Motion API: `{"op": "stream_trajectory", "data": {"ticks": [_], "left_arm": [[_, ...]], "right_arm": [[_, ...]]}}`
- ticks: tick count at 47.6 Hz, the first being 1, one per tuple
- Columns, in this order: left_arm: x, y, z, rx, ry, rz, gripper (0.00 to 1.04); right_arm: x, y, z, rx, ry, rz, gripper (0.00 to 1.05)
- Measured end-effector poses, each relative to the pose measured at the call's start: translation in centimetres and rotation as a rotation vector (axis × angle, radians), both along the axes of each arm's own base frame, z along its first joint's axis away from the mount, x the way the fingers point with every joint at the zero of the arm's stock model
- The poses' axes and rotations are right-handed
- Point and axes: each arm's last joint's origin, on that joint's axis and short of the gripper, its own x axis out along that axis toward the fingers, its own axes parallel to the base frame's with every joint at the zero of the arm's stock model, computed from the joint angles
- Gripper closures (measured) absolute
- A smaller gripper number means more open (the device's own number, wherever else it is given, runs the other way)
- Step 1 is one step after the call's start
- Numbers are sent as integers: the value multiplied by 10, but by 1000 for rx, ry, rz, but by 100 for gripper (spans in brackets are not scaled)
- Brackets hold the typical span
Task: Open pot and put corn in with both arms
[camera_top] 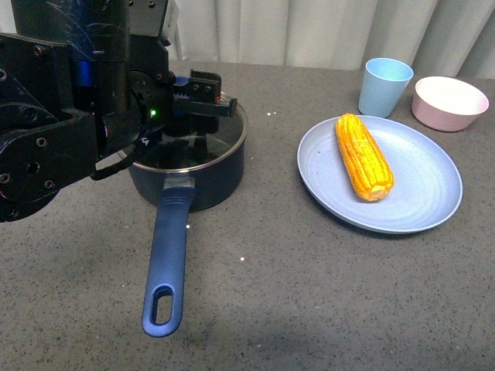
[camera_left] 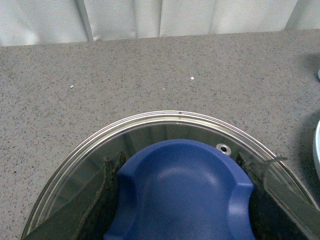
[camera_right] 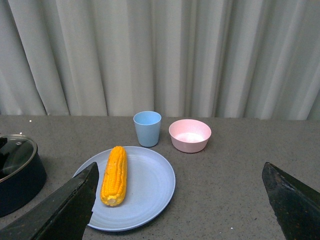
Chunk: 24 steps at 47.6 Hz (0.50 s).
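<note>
Corn (camera_top: pixel 364 157), likely stiff and ridged, lies on the plate (camera_top: pixel 433 197) right of the pot (camera_top: pixel 203 185), best pinched mid-cob; left jaws flank the fragile-looking lid's (camera_left: pixel 165 127) knob (camera_left: pixel 182 195), grip unclear; right jaws gape wide.

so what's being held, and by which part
The left gripper appears to clamp the lid by its blue knob; the right gripper is open, holding nothing.

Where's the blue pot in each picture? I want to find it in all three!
Front view: the pot sits left of the middle, its long handle pointing toward the camera.
Left wrist view: only its glass lid and blue knob show, close up.
Right wrist view: the pot is beside the blue plate, cut off by the picture's edge.
Shared landmark: the pale curtain at the back.
</note>
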Motion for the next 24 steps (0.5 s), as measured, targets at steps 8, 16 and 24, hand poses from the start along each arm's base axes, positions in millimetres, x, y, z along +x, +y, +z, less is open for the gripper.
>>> {"op": "stream_trajectory", "data": {"ticks": [8,16,24], "left_arm": [[0,0,0,4,-5,-12,47],[-2,2,4,-6,-12,-11,47],[-7,10,23,-46,-48,-11,47]], "right_arm": [[0,0,0,0,0,1,9],[0,0,0,0,0,1,9],[0,0,0,0,0,1,9]]}}
